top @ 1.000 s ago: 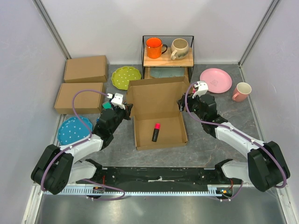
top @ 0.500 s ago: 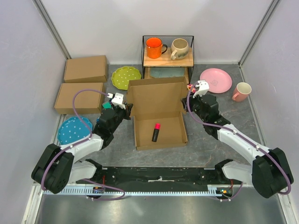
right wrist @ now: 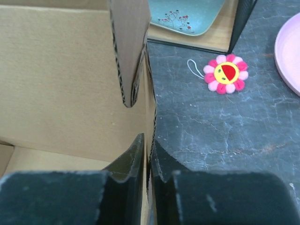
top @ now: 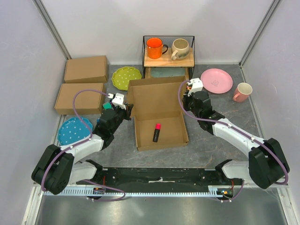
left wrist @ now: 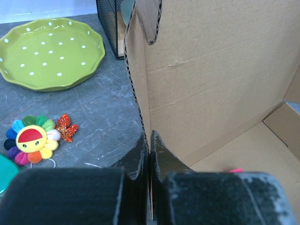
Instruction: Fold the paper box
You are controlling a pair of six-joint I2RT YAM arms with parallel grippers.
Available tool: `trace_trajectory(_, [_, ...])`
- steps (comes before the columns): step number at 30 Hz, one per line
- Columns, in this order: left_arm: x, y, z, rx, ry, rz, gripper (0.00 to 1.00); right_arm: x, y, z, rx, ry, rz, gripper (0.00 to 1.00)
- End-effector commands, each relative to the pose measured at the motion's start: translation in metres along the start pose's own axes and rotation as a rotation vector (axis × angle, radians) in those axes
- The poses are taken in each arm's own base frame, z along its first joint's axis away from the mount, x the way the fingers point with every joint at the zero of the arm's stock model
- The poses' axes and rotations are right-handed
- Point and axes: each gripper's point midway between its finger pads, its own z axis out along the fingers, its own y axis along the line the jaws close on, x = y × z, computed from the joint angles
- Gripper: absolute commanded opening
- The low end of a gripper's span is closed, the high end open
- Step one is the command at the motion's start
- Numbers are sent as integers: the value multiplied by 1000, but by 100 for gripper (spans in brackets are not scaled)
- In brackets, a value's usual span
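Grey table [top: 211,140], paper box [top: 157,101], lid upright at rear, left gripper [left wrist: 149,140], right gripper [right wrist: 147,143] pinching its edges

Back: blocked by raised lid of paper box [top: 157,96], wire rack [top: 168,56] right behind. Sides: taken by left gripper [left wrist: 150,140], right gripper [right wrist: 147,140], pinched on side walls. Left rear: green dotted plate [top: 126,78] plus rainbow flower charm [left wrist: 32,140]. Right rear: pink flower charm [right wrist: 226,74], pink plate [top: 216,80] beyond. Near right: loads of bare tabletop [top: 201,150]. From above: straight drop into tray, just marker [top: 156,132] inside.
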Motion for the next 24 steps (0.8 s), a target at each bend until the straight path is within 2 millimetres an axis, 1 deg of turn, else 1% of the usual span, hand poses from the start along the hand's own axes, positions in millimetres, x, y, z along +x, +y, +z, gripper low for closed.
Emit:
trace_trajectory(1, [-31, -2, 4, -1, -72, 17, 10, -9, -6, -5, 82, -30, -38, 12])
trace_trajectory(2, [-36, -2, 4, -7, -82, 14, 13, -6, -11, -7, 107, -33, -39, 10])
trace_trajectory(3, [-38, -2, 3, -7, -85, 9, 19, -10, -11, -11, 110, -54, -35, 7])
trace_trajectory(4, [-39, -2, 3, -7, -85, 6, 22, -10, -12, -13, 118, -60, -33, 6])
trace_trajectory(5, [-42, -3, 3, -3, -89, 1, 24, -6, -13, -16, 123, -61, -35, 4])
trace_trajectory(6, [-44, -4, 2, 3, -93, -4, 25, -8, -16, -19, 134, -75, -33, 2])
trace_trajectory(7, [-43, -5, 2, 3, -86, -3, 26, -7, -16, -21, 135, -83, -32, 1])
trace_trajectory(8, [-47, -6, 2, 11, -91, -2, 27, -2, -17, -23, 138, -84, -34, 0])
trace_trajectory(9, [-51, -7, 2, 15, -97, 0, 27, -4, -17, -26, 145, -97, -32, 0])
trace_trajectory(12, [-54, -9, 1, 27, -89, 16, 27, 0, -14, -30, 150, -106, -42, 0])
trace_trajectory(13, [-58, -10, 0, 31, -93, 21, 27, 1, -13, -31, 158, -107, -44, 0])
trace_trajectory(17, [-60, -11, 0, 36, -79, 43, 24, 11, -11, -35, 165, -105, -49, 0])
trace_trajectory(19, [-59, -11, -1, 40, -74, 48, 21, 15, -7, -36, 157, -101, -51, 0])
trace_trajectory(21, [-62, -13, -2, 47, -80, 36, 11, 18, -8, -36, 171, -93, -42, 0])
trace_trajectory(24, [-66, -17, -4, 57, -96, -9, 2, 22, -5, -38, 178, -71, 10, 0])
